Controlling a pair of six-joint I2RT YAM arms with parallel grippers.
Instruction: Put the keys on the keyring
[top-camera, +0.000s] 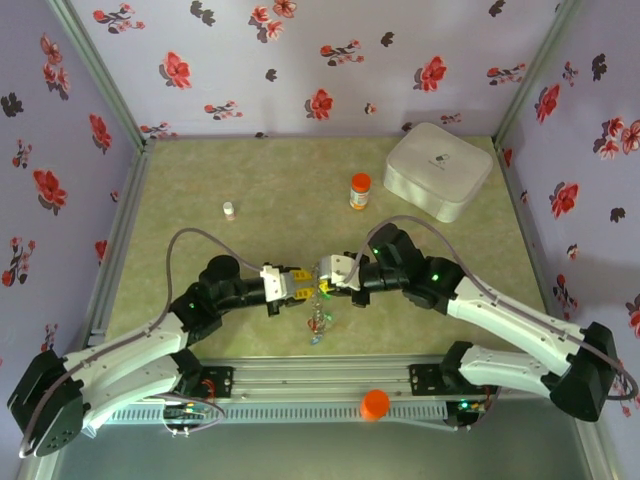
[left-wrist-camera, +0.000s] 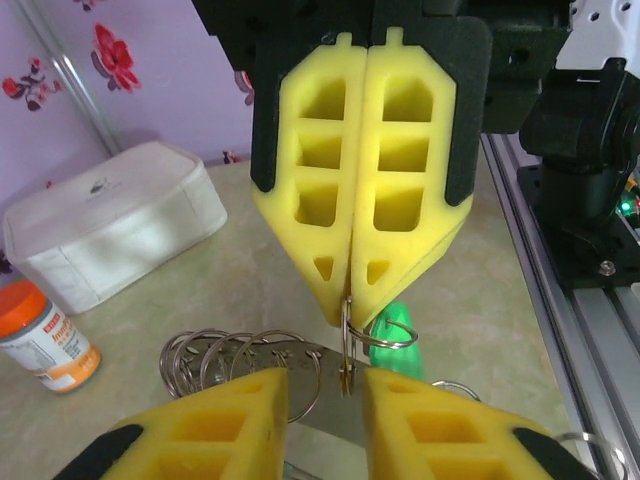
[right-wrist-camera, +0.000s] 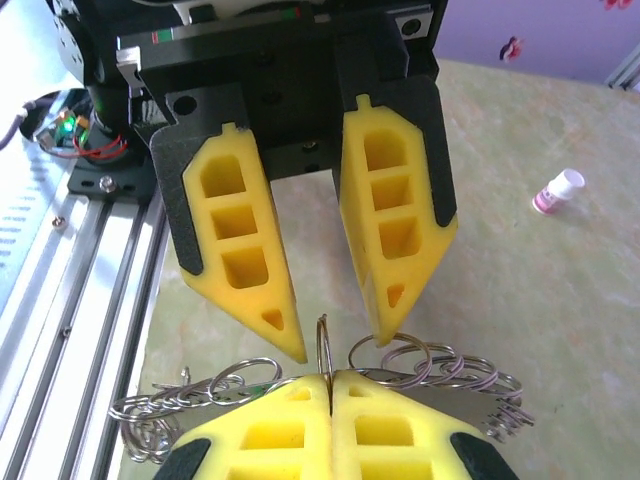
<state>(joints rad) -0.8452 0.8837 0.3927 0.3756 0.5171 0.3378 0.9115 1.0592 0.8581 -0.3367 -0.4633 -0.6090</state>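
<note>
White-shelled arms (top-camera: 130, 362) with black joints, green lights, looping grey cables (top-camera: 200, 232) and yellow hollow-celled fingers (right-wrist-camera: 410, 268).

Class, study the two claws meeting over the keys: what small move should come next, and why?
Probably close the left claw: its jaws stand apart on either side of the thin keyring that the shut right claw pinches upright, and a green key tag sits just beside it.

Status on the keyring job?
Right gripper shut on keyring. Left gripper open, jaws astride it. Keys bunched alongside. Bottle, vial, case well clear.
</note>
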